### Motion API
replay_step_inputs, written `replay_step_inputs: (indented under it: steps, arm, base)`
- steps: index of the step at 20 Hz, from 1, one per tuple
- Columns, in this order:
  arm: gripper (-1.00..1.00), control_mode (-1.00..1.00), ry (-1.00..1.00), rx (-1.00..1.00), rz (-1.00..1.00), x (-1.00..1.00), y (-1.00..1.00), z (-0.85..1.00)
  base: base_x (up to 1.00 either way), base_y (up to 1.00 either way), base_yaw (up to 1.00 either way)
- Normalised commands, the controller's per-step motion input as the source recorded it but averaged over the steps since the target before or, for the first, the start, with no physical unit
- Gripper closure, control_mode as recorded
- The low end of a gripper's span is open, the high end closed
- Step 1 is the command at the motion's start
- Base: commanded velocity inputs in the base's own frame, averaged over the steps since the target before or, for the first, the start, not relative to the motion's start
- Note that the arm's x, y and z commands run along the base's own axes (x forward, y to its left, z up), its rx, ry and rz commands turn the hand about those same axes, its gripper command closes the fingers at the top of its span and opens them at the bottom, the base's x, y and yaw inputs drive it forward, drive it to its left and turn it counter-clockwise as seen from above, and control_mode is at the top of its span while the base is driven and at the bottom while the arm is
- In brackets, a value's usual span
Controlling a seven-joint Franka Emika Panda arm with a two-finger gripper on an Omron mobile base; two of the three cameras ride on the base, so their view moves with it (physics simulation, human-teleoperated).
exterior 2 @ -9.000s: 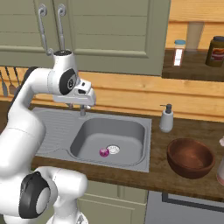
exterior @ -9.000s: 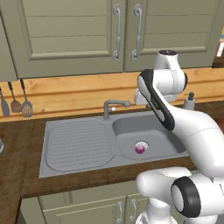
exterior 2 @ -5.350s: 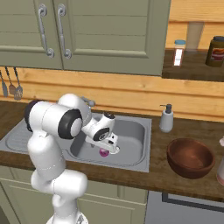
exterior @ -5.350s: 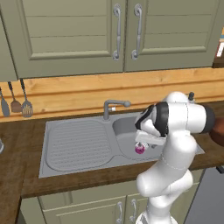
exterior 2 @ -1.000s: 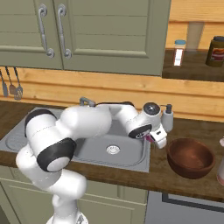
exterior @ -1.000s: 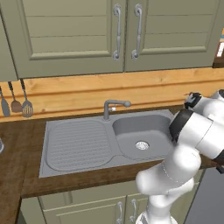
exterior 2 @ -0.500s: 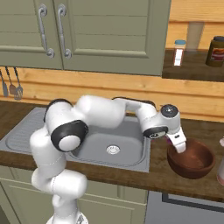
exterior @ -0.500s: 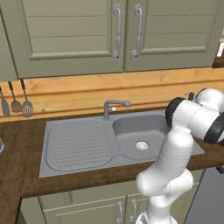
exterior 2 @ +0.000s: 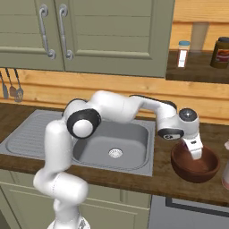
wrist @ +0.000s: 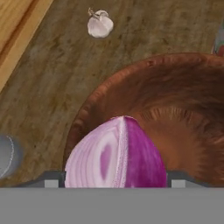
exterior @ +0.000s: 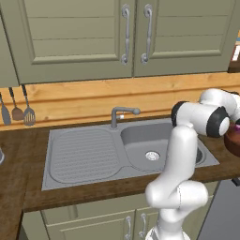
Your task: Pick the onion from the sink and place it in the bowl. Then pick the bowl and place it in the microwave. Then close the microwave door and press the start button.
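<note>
The onion (wrist: pixel 116 154) was held between the fingers (exterior 2: pixel 197 151), just above the bowl (exterior 2: pixel 195 167) on the bench (wrist: pixel 52 74).

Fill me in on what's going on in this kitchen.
The white arm has reached right of the sink and its hand hangs over the wooden bowl on the counter. The hand view shows the purple onion held close in front of the camera, right above the bowl's hollow, so it looks about ready to be let go. The sink basin holds just its drain ring. A small garlic bulb lies on the counter beyond the bowl.
</note>
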Motion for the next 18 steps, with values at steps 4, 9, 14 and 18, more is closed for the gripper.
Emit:
replay_step_inputs:
  steps: [4, 9, 14, 18]
  arm:
    - [1.00, -1.00, 0.00, 0.03, 0.00, -0.01, -0.31, -0.37]
    - [-1.00, -1.00, 0.03, 0.00, -0.02, 0.00, -0.09, -0.40]
    - [-1.00, -1.00, 0.06, 0.00, -0.07, 0.00, 0.16, -0.29]
    - [-1.00, -1.00, 0.00, 0.00, -0.01, -0.03, 0.00, 0.00]
  base:
    - [0.00, 0.00, 0.00]
    - [0.00, 0.00, 0.00]
    - [0.00, 0.00, 0.00]
    - [0.00, 0.00, 0.00]
